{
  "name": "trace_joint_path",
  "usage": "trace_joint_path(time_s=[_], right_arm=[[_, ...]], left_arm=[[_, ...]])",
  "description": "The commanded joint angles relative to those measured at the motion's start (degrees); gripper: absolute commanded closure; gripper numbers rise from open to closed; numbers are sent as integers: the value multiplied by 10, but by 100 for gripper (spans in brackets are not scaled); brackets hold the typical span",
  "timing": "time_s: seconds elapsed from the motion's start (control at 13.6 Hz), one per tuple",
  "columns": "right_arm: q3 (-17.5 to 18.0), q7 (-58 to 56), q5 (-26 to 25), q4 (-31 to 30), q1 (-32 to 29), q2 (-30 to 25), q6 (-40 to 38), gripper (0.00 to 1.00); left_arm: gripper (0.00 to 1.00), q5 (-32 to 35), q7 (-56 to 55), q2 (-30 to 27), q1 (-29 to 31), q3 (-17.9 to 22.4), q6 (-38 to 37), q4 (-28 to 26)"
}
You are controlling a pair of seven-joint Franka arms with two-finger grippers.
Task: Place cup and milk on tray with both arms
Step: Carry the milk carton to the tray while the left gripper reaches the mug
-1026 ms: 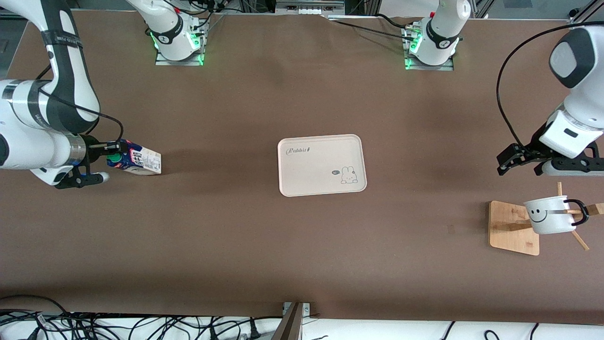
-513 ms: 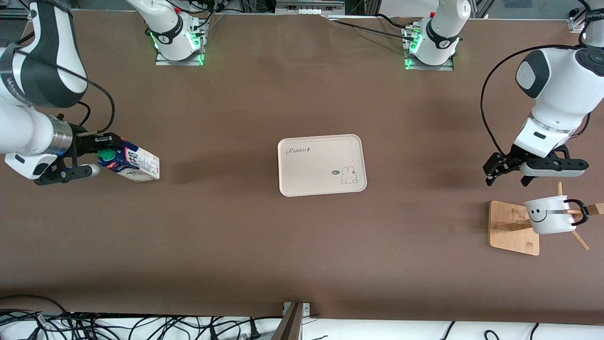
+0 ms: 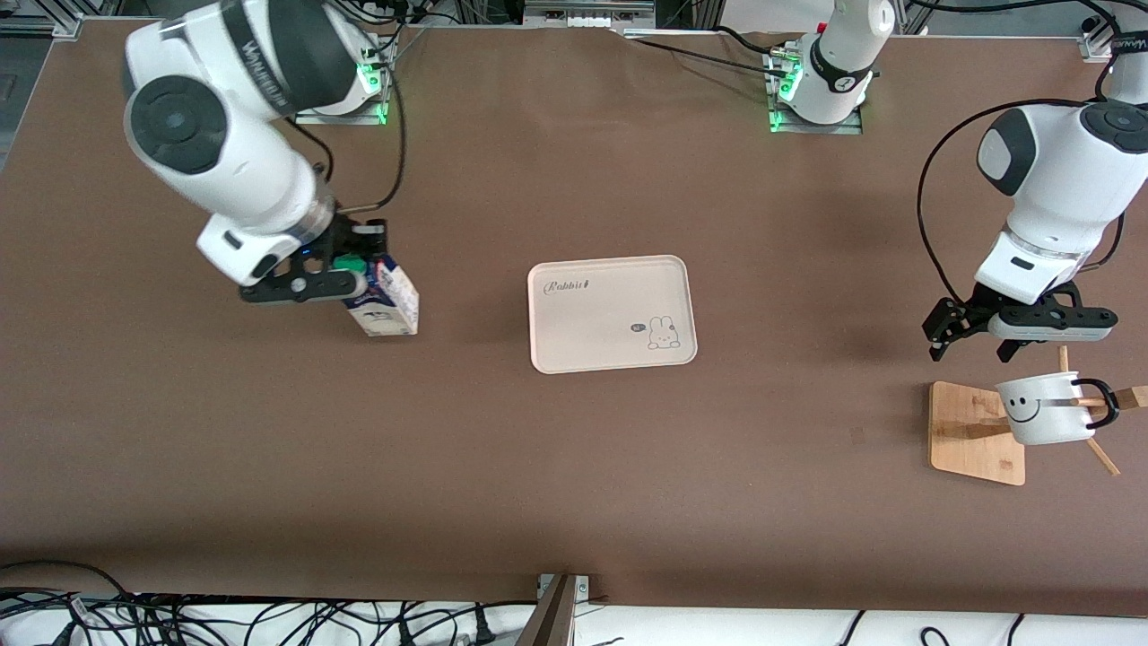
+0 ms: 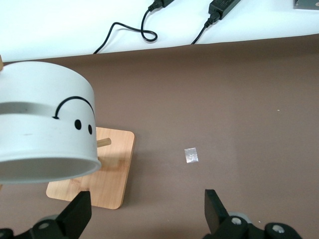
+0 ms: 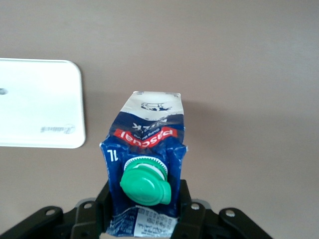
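My right gripper (image 3: 357, 274) is shut on the top of the milk (image 3: 384, 303), a blue and white carton with a green cap (image 5: 145, 180). It holds the carton upright over the table, between the right arm's end and the tray (image 3: 613, 312). In the right wrist view the carton (image 5: 147, 137) is clamped between my jaws, with a tray corner (image 5: 40, 103) beside it. The cup (image 3: 1043, 409), white with a smiley face, hangs on a wooden stand near the left arm's end. My left gripper (image 3: 971, 341) is open and empty, hovering just beside the cup (image 4: 45, 124).
The stand's wooden base (image 3: 976, 432) lies on the table under the cup and also shows in the left wrist view (image 4: 99, 174). A small silver scrap (image 4: 191, 155) lies on the brown table. Cables run along the table's front edge (image 3: 269, 619).
My right arm has swung the milk carton from the table's end toward the tray. My left gripper has shifted a little toward the cup, still open.
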Motion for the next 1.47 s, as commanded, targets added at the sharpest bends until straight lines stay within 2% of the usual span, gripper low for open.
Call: trace_joint_path(time_s=[0.0, 0.07, 0.37, 0.44, 0.51, 0.59, 0.88, 1.17, 1.25, 1.39], right_arm=[[-6, 0, 68, 48, 25, 24, -4, 46], [-6, 7, 94, 62, 43, 36, -3, 46], [-5, 11, 100, 107, 87, 97, 33, 46], [-6, 14, 100, 125, 93, 116, 36, 46], [-7, 20, 100, 147, 100, 134, 36, 46], [-12, 29, 100, 164, 110, 150, 37, 46], [-15, 105, 100, 181, 123, 192, 81, 46], [-43, 133, 101, 180, 152, 222, 77, 46], [-46, 152, 101, 179, 160, 227, 80, 46], [-53, 163, 101, 178, 169, 232, 83, 46]], left_arm=[[0, 35, 4, 27, 2, 5, 22, 26], [0, 39, 4, 33, 2, 5, 22, 34], [0, 65, 4, 51, 3, 5, 23, 63], [3, 65, 4, 55, 3, 5, 23, 67], [12, 65, 4, 57, 3, 5, 24, 71], [15, 65, 4, 63, 4, 6, 25, 75], [11, 94, 4, 70, 5, 25, 50, 72], [6, 99, 4, 68, 13, 25, 51, 71], [0, 102, 4, 66, 14, 25, 51, 71], [0, 111, 4, 61, 17, 25, 51, 67]])
